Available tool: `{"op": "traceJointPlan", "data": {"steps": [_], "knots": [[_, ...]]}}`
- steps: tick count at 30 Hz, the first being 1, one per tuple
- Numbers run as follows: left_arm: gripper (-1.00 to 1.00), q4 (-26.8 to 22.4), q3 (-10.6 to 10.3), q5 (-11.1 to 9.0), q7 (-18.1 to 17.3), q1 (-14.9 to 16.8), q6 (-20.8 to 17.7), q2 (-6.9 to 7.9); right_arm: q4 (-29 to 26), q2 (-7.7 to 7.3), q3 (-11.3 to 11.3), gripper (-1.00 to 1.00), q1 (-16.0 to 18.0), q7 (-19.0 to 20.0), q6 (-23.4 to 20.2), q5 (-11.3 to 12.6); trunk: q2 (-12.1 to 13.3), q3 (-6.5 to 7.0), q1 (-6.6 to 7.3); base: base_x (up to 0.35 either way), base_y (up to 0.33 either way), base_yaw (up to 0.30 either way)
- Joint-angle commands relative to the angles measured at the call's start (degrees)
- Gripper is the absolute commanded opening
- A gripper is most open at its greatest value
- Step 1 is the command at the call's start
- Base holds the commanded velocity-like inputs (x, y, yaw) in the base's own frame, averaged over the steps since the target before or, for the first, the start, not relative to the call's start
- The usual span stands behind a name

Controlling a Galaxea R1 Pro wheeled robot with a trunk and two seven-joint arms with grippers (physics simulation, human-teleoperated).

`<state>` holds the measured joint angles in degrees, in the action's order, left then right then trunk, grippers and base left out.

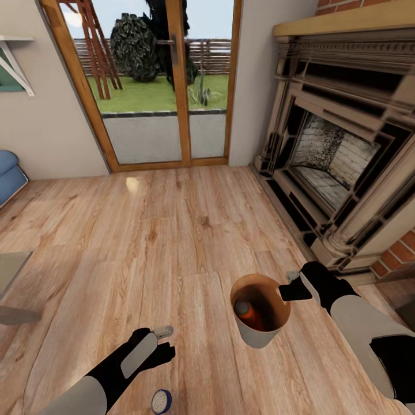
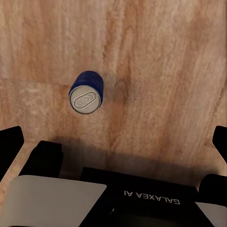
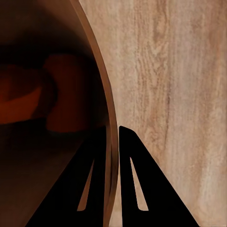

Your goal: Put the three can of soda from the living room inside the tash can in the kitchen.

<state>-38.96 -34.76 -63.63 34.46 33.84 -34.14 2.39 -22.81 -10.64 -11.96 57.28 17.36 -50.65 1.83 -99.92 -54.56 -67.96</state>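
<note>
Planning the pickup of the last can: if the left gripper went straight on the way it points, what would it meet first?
Probably the blue soda can, standing on the wood floor ahead of the left gripper, a little off-centre between the open jaws. Depth is unclear, so it might touch the floor beside it.

Wood-plank floor (image 1: 173, 230) with one can on it

The floor was warm, light-brown planks, running from the glass doors (image 1: 155, 86) to the fireplace (image 1: 340, 150) hearth. A dark blue can (image 1: 162, 401) stood upright on it near the head view's lower edge, grey top up; the left wrist view also showed it (image 2: 86, 91), alone on bare planks. Whether the bin (image 1: 260, 334) rested on the floor or hung above it could not be told.
</note>
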Motion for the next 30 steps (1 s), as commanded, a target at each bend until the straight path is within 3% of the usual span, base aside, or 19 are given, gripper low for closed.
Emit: {"op": "traceJointPlan", "data": {"steps": [1,14,17,20,26,30], "knots": [[1.0,0.0,0.0,0.0,0.0,0.0,0.0,0.0,0.0,0.03,0.1,-1.0,0.0,0.4,-0.2,1.0,0.0,0.0,0.0,0.0,0.0,0.0],[1.0,0.6,0.2,-0.3,-2.0,0.0,-0.3,0.21,-0.1,0.35,-0.1,-1.0,0.0,0.3,-0.4,0.7,0.0,0.0,0.0,0.0,0.0,0.0],[1.0,0.6,0.2,-0.2,-5.0,0.0,-0.5,0.3,-0.1,0.31,-0.1,-1.0,0.0,0.3,-0.4,0.7,0.0,0.0,0.0,0.0,0.0,0.0],[1.0,0.7,0.2,-0.3,-10.4,0.0,-0.7,0.42,-0.1,0.28,-0.2,-1.0,-0.1,0.3,-0.4,0.6,0.0,0.0,0.0,0.0,0.0,0.0],[1.0,1.0,0.2,-0.2,-13.2,0.0,-0.7,0.84,-0.1,0.36,-0.2,-1.0,-0.1,0.0,-0.4,0.6,0.0,0.0,0.0,0.0,0.0,0.0],[1.0,4.0,0.3,-0.2,-13.9,0.0,-0.5,2.41,-0.1,0.47,-0.2,-1.0,-0.1,-0.1,-0.4,0.5,0.0,0.0,0.0,0.0,0.0,0.0]]}}
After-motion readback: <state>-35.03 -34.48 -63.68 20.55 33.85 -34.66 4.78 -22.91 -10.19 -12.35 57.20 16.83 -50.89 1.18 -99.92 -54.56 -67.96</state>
